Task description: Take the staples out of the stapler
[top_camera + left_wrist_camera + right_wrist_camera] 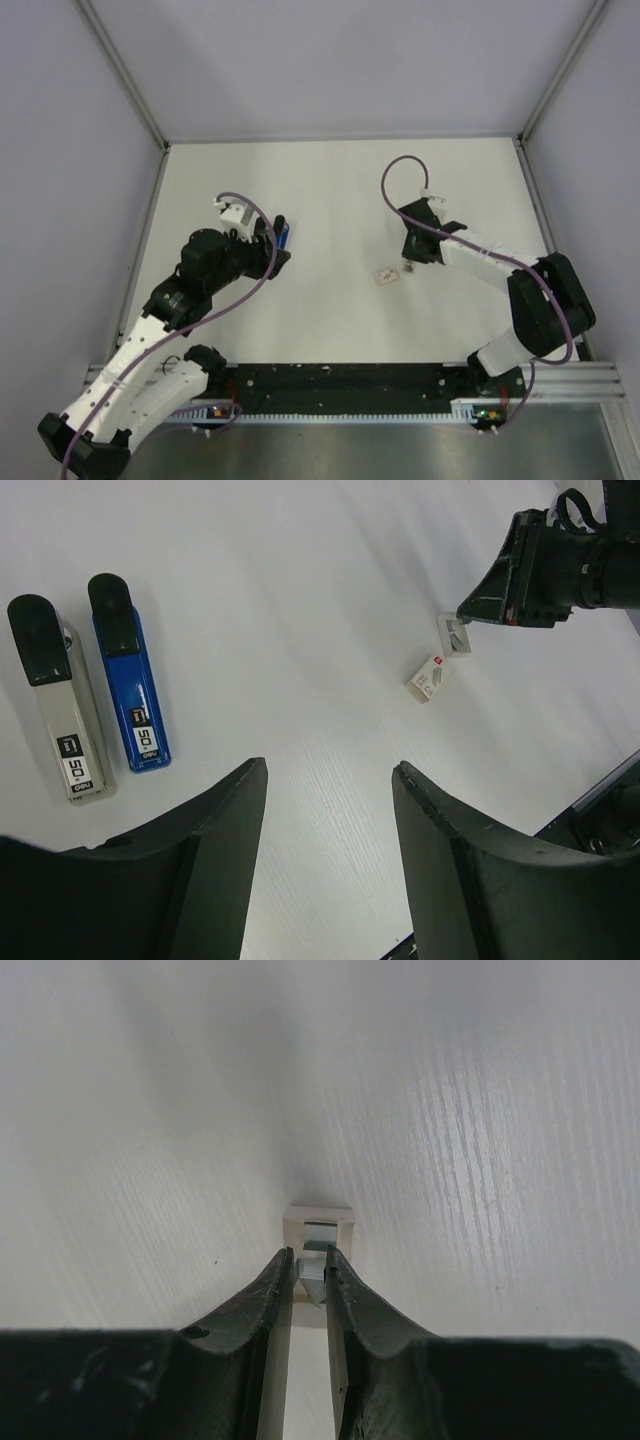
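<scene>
Two staplers lie side by side on the white table in the left wrist view, a grey-white one and a blue one; the blue one also shows from above. My left gripper is open and empty, beside the staplers. My right gripper is shut on the staples, a small grey metallic strip, held just over an open whitish box. From above, the right gripper sits at that box.
A second small whitish-pink box lies just left of the open one, also seen from above. Grey walls and aluminium rails enclose the table. A black strip runs along the near edge between the arm bases.
</scene>
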Controlling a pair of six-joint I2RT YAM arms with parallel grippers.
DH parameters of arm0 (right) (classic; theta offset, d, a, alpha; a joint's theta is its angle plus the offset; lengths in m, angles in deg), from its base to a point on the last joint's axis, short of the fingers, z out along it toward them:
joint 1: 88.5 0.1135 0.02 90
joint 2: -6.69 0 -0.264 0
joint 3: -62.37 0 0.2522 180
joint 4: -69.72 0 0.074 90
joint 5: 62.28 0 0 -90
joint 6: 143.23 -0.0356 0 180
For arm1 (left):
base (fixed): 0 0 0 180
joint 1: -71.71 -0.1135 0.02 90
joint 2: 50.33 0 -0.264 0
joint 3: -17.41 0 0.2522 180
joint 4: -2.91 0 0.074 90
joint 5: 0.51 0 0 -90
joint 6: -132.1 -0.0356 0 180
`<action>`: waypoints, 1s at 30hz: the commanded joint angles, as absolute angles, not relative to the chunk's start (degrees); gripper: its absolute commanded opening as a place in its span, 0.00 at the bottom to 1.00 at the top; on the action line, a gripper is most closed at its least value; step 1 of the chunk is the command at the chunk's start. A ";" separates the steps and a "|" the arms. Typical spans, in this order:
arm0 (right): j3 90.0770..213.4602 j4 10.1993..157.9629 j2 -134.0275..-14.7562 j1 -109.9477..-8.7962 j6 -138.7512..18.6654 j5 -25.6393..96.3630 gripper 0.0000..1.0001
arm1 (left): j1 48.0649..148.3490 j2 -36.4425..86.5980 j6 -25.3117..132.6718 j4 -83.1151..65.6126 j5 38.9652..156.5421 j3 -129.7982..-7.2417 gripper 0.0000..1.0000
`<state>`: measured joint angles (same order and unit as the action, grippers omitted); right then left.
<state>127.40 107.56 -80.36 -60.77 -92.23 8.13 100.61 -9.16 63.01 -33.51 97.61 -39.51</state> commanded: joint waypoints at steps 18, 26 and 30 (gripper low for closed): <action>126.23 103.79 -81.82 -61.69 -91.99 9.35 0.40 | 100.80 -7.97 63.19 -30.02 98.02 -39.68 0.59; 126.50 105.63 -77.43 -61.69 -91.28 8.83 0.40 | 100.80 -7.61 63.19 -29.75 98.37 -40.03 0.59; 126.23 106.51 -75.41 -61.69 -90.06 9.09 0.41 | 100.80 -6.91 63.46 -29.49 99.16 -40.12 0.59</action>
